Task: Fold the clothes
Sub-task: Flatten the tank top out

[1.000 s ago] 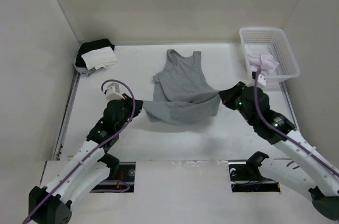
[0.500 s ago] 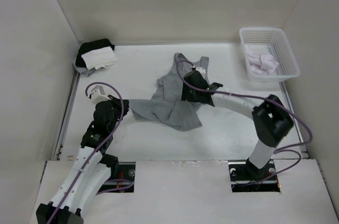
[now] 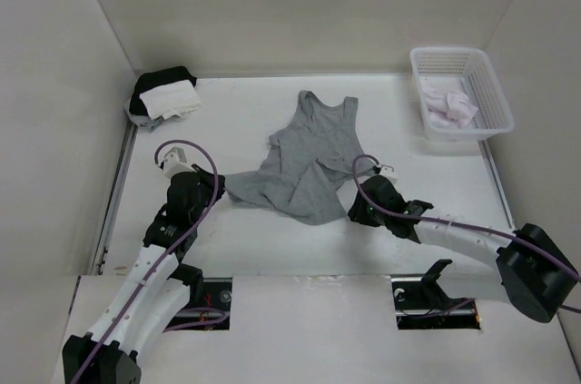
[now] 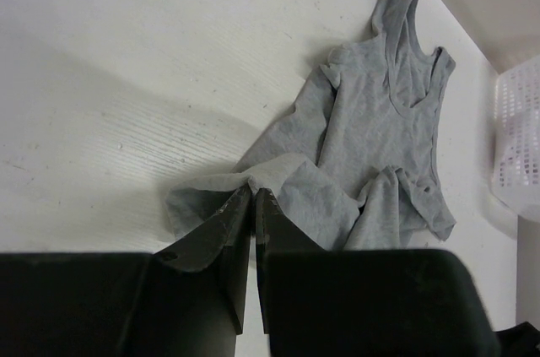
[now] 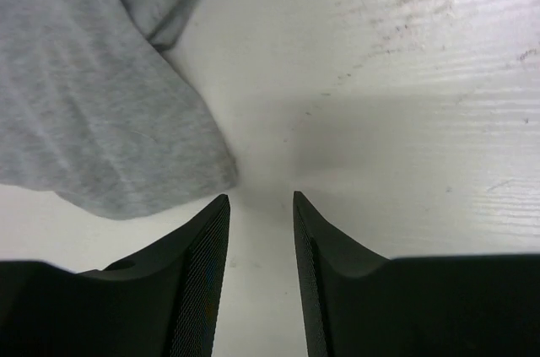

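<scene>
Pinching the thin heather-grey knit tank top (image 3: 313, 143) edge, left gripper (image 4: 253, 192) jaws closed; right gripper (image 5: 260, 198) jaws part-open, empty, fabric corner just beside them.

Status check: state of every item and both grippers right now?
grey tank top: not folded, lower half rumpled
left gripper: shut on tank top's corner
right gripper: open, empty, beside tank top's edge
white basket: holds pale garment
black-and-white cloth bundle: stacked, far-left corner

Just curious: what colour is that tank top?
Tank top: heather grey, clearest from left wrist.
</scene>
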### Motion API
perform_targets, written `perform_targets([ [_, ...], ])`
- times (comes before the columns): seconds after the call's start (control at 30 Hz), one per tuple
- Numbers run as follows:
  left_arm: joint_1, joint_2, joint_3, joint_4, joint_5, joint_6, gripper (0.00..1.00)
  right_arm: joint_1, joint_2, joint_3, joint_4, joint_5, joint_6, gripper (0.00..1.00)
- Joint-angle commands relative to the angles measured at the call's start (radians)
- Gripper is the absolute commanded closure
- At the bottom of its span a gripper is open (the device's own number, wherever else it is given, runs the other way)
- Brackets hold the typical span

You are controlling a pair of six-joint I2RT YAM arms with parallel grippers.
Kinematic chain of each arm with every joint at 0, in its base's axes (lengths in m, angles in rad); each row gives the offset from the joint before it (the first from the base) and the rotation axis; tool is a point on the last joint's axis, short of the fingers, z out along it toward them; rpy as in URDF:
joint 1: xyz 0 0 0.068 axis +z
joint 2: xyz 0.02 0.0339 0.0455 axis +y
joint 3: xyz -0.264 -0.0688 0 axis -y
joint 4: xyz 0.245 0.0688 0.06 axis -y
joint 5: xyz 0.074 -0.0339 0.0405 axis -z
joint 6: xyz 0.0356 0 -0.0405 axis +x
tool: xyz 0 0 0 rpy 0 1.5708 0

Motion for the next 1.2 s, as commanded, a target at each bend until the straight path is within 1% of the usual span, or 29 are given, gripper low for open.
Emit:
perform_targets([
  [0.0,-0.01,-0.006,-0.008,0.039,0.001,0.011,0.97,-0.004,0.025,0.026,0.07,-0.028,0.013,0.59],
  [0.2,-0.026,0.001,-0.012,0.046,0.004,0.002,0.97,-0.004,0.126,0.053,0.125,-0.052,-0.009,0.58],
  [0.37,-0.034,-0.001,-0.015,0.049,-0.001,0.002,0.97,-0.005,0.16,0.054,0.142,-0.069,-0.009,0.61],
  [0.6,-0.031,0.001,-0.014,0.056,0.002,0.003,0.97,-0.011,0.168,0.034,0.168,-0.112,0.016,0.79],
  [0.67,-0.031,0.001,-0.012,0.056,0.001,0.005,0.97,-0.02,0.179,0.025,0.192,-0.13,0.022,0.82],
  [0.77,-0.03,0.004,-0.012,0.069,-0.001,0.005,0.97,-0.034,0.182,0.017,0.229,-0.131,0.032,0.95],
  [0.83,-0.028,0.007,-0.011,0.075,-0.001,0.0,0.97,-0.028,0.128,0.007,0.252,-0.1,0.034,0.99],
  [0.9,-0.027,0.008,0.008,0.082,0.001,-0.005,0.97,-0.022,0.017,0.007,0.229,-0.051,0.028,1.0],
  [0.93,-0.03,0.005,0.024,0.085,0.001,-0.011,0.98,-0.014,-0.061,0.017,0.188,-0.028,0.025,1.0],
  [1.03,-0.054,-0.015,0.113,0.093,-0.008,-0.014,1.0,0.034,-0.299,0.101,-0.005,0.058,-0.001,1.0],
  [1.07,-0.068,-0.028,0.159,0.087,-0.016,-0.014,1.0,0.071,-0.402,0.175,-0.112,0.108,-0.015,1.0],
  [1.1,-0.079,-0.045,0.198,0.082,-0.025,-0.009,1.0,0.099,-0.453,0.23,-0.174,0.147,-0.027,1.0],
  [1.17,-0.114,-0.088,0.308,0.069,-0.076,0.009,1.0,0.183,-0.541,0.403,-0.319,0.271,-0.079,1.0],
])
